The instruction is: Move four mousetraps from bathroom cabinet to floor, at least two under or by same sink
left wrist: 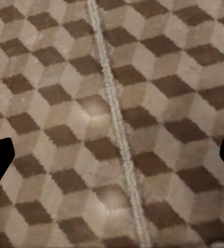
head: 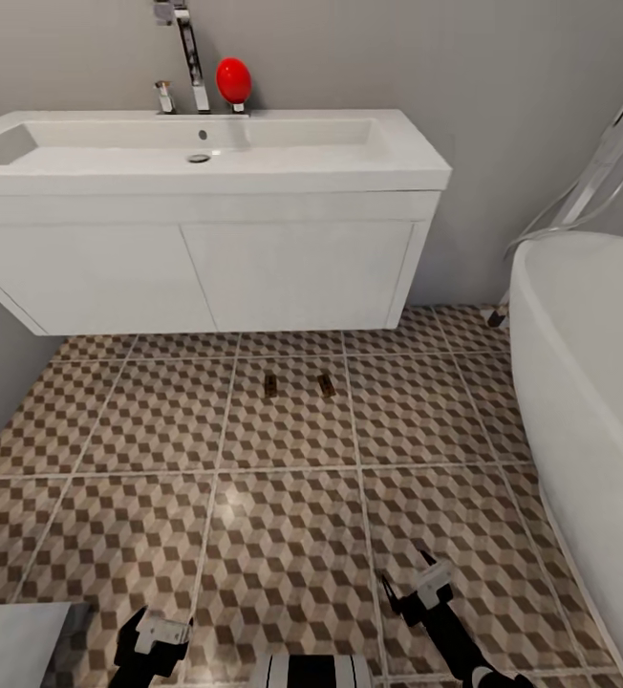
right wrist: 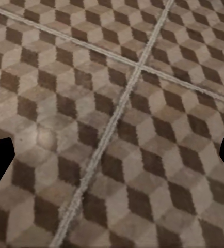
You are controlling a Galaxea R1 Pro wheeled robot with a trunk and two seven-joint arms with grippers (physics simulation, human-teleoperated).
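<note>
two mousetraps (head: 298, 385) lie on the bathroom floor (head: 283, 535) before the sink (head: 206, 158). your left hand (left wrist: 112, 157) and right hand (right wrist: 112, 160) hang spread, empty. traps look light, stiff, possibly snappy; pinch the wooden edges.

Two mousetraps (head: 270, 386) (head: 326, 385) flat on bathroom floor (head: 159, 420).

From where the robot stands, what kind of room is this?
A bathroom: a white wall-hung sink with a chrome faucet, a white bathtub at the right, and cube-patterned floor tiles.
</note>
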